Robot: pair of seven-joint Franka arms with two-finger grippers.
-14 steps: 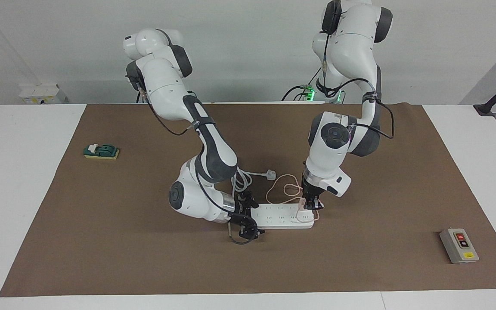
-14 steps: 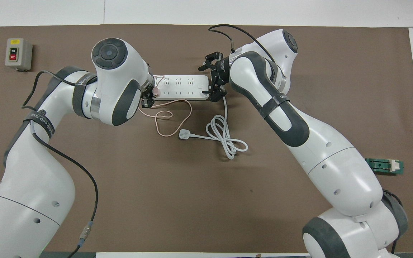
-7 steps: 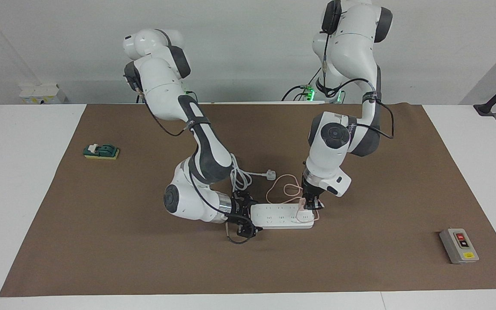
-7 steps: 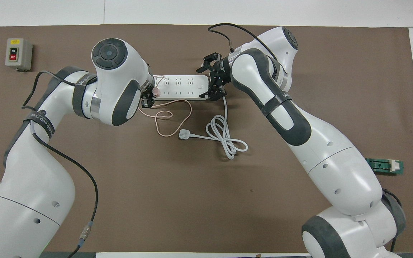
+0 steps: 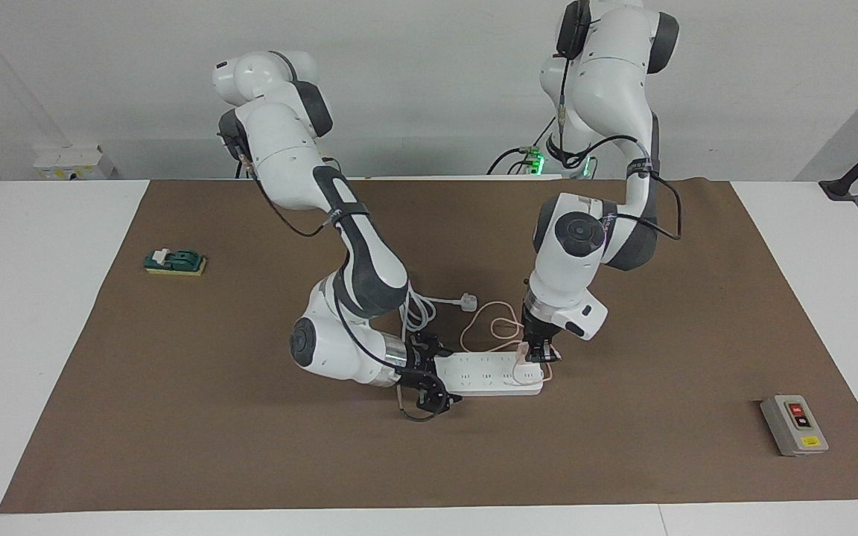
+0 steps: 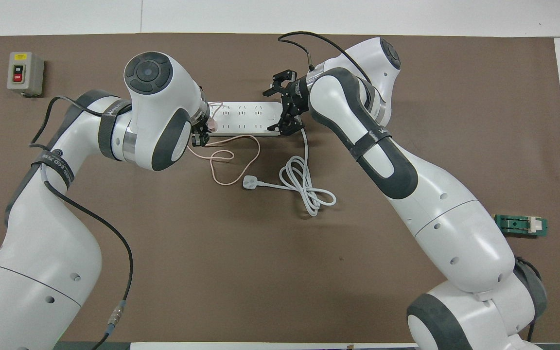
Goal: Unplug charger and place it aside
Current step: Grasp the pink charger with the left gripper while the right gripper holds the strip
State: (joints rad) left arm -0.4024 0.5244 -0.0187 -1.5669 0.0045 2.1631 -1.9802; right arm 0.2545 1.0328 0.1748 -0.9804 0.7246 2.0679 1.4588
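- Brown matting (image 5: pixel 623 447) covers most of a white desk (image 5: pixel 42 335), with a pale wall at the robots' end.
- At mid-desk lies a white power strip (image 5: pixel 485 374); the small pink charger (image 5: pixel 524 356) sits plugged in at its end toward the left arm, its thin pink cable (image 6: pixel 226 167) looping on the mat nearer to the robots.
- The left gripper (image 5: pixel 538 356) comes straight down on that end, jaws pinching the charger.
- The right gripper (image 5: pixel 429 372) slants down at the strip's other end, jaws spread to either side of it.
- A white plug (image 5: pixel 468 302) and its coiled cord (image 6: pixel 309 187) rest nearer to the robots than the strip.
- A grey switch box (image 5: pixel 794 424) sits toward the left arm's end, a green block (image 5: pixel 176 261) toward the right arm's.
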